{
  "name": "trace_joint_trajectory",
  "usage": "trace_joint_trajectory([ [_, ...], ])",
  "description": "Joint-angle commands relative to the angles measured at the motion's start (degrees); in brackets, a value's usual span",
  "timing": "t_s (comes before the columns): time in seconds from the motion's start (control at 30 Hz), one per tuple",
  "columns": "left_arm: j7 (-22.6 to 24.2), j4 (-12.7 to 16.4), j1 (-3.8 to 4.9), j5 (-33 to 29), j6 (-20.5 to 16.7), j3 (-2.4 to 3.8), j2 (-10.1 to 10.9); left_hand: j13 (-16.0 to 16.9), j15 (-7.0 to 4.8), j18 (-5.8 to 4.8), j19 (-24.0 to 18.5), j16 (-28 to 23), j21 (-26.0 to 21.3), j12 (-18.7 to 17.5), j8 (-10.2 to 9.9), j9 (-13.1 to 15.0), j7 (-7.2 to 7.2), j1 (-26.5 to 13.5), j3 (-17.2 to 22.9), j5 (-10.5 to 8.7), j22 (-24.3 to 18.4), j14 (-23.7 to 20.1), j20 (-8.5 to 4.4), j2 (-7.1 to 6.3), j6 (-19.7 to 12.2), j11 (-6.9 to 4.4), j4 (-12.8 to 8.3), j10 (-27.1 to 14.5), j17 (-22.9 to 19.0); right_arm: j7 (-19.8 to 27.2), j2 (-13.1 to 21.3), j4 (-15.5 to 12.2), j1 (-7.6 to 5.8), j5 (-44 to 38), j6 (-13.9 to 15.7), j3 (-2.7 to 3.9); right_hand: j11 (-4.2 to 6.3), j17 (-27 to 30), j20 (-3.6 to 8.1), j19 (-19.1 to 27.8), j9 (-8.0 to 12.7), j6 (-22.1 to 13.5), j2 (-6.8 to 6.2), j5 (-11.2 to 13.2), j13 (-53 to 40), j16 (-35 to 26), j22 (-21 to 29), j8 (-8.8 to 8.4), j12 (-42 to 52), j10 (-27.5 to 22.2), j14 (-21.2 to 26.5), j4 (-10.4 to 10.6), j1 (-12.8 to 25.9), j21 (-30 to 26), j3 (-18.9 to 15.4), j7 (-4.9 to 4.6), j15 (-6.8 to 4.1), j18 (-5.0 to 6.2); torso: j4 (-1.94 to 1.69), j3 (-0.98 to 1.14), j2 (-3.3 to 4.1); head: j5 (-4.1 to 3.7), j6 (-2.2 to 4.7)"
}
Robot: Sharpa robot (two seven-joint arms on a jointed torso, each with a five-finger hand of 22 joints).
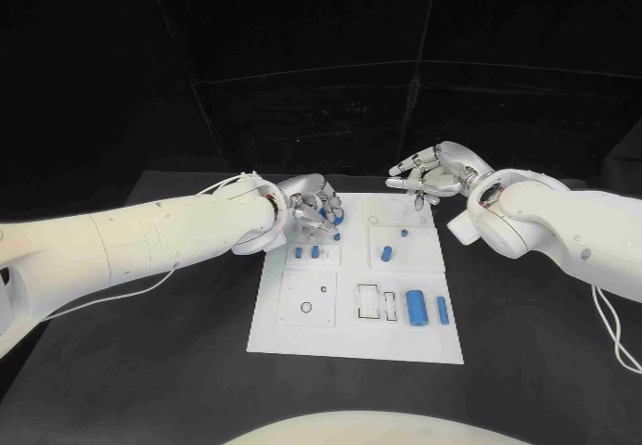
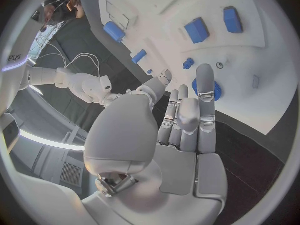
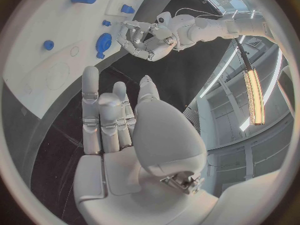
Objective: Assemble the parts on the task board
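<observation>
**Left hand over the board's far corner, right hand waiting beyond the far edge**

On the black table [image 1: 147, 371], from the head view, I see the task board [image 1: 351, 338] lying in the middle with blue parts scattered across it: a large cylinder [image 1: 415, 307] and a slimmer one [image 1: 442, 311] near my side, smaller pieces further up. My left hand [image 1: 308, 215] hovers over the board's far left corner, fingers curled down close to a small blue part [image 1: 336, 219]; from here I cannot tell whether it grips anything. My right hand [image 1: 430, 174] sits just past the board's far edge, fingers loosely curled, nothing in it that I can make out.

From the left wrist view, the left hand [image 2: 181, 130] shows its fingers bent and close together, pointing at a round blue disc [image 2: 207, 89] on the board, which one fingertip partly covers. I see no part held. That settles what the head view hides.

From the right wrist view, the right hand [image 3: 119, 125] is likewise curled, fingers apart and holding nothing, off the board over the dark table. It also shows the left hand [image 3: 139, 37] beside the same blue disc [image 3: 104, 42].

I judge this as the reach before a pick. Next I need a careful close on the disc without nudging it.
</observation>
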State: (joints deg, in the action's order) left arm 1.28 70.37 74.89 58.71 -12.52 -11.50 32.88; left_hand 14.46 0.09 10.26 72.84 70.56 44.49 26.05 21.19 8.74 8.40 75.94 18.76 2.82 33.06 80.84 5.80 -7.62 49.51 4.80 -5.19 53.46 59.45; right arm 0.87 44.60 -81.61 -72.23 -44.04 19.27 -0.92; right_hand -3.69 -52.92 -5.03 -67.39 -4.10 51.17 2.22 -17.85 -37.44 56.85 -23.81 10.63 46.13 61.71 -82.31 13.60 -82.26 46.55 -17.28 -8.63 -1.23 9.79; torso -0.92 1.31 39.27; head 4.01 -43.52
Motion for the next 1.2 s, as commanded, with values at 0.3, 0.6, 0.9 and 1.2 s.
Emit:
trace_joint_trajectory([
  [0.3, -1.47, -3.78, -0.41, 9.87, 1.51, -0.24, -3.2, -2.93, -0.66, -1.92, 5.9, 6.28, 10.1, -1.15, -1.59, -1.65, -0.6, -0.64, -0.44, -0.04, 11.15, 3.67, -0.71, 0.64, 3.52, -0.49, -0.38, 2.46, 6.84, 0.55, -0.26, 0.01, -0.11, 0.04, -0.48, 0.03, 0.03, -0.05, 0.0, -0.48, 0.07, -0.32, 0.54, -0.17, 0.07, -0.28, 0.06, 0.3, 0.29, -0.49, 0.01, -0.08, -0.26, -0.32, -0.22, -0.09, 0.31, 0.74, 0.01, 0.04, -0.05, -0.05, -0.17],
  [0.6, -2.02, -5.28, -0.61, 11.79, 3.88, -0.26, -4.65, -3.66, -0.76, -2.08, 6.32, 6.46, 10.92, -1.53, -2.05, -2.04, -0.72, -0.89, -0.53, -0.03, 12.13, 3.84, -0.83, 0.72, 4.12, -0.59, -0.41, 2.99, 6.83, 0.6, -0.3, 0.07, -0.11, 0.03, -0.4, 0.03, 0.03, -0.05, 0.0, -0.48, 0.07, -0.32, 0.54, -0.17, 0.07, -0.28, 0.06, 0.3, 0.29, -0.49, 0.01, -0.08, -0.26, -0.32, -0.22, -0.09, 0.31, 0.74, -0.07, 0.03, -0.02, -0.33, -0.2],
  [0.9, -2.02, -5.88, -0.83, 12.13, 5.16, -0.25, -5.45, -4.41, -0.91, -2.36, 6.92, 6.59, 12.33, -1.88, -2.44, -2.39, -0.9, -0.87, -0.43, -0.04, 13.88, 4.03, -0.95, 0.94, 4.9, -0.76, -0.58, 3.76, 6.72, 0.63, -0.42, 0.09, -0.11, 0.03, -0.39, 0.03, 0.03, -0.21, 0.0, -0.49, 0.06, -0.32, 0.59, -0.4, 0.1, -0.18, 0.07, 0.32, 0.31, -0.51, -0.02, -0.1, -0.34, -0.35, -0.23, -0.09, 0.3, 0.74, -0.11, 0.02, -0.04, -0.44, -0.33],
  [1.2, -2.34, -6.41, -1.27, 12.35, 6.3, -0.24, -6.12, -4.96, -1.02, -2.57, 7.29, 6.67, 13.31, -2.19, -2.72, -2.64, -1.06, -0.81, -0.31, -0.03, 15.11, 4.16, -1.05, 1.09, 5.43, -0.89, -0.75, 4.28, 6.67, 0.62, -0.53, 0.15, -0.11, 0.03, -0.42, 0.03, 0.03, -0.21, 0.0, -0.49, 0.06, -0.32, 0.59, -0.4, 0.1, -0.18, 0.07, 0.32, 0.31, -0.51, -0.02, -0.1, -0.34, -0.35, -0.23, -0.09, 0.3, 0.74, -0.1, 0.02, -0.07, -0.46, -0.45],
])
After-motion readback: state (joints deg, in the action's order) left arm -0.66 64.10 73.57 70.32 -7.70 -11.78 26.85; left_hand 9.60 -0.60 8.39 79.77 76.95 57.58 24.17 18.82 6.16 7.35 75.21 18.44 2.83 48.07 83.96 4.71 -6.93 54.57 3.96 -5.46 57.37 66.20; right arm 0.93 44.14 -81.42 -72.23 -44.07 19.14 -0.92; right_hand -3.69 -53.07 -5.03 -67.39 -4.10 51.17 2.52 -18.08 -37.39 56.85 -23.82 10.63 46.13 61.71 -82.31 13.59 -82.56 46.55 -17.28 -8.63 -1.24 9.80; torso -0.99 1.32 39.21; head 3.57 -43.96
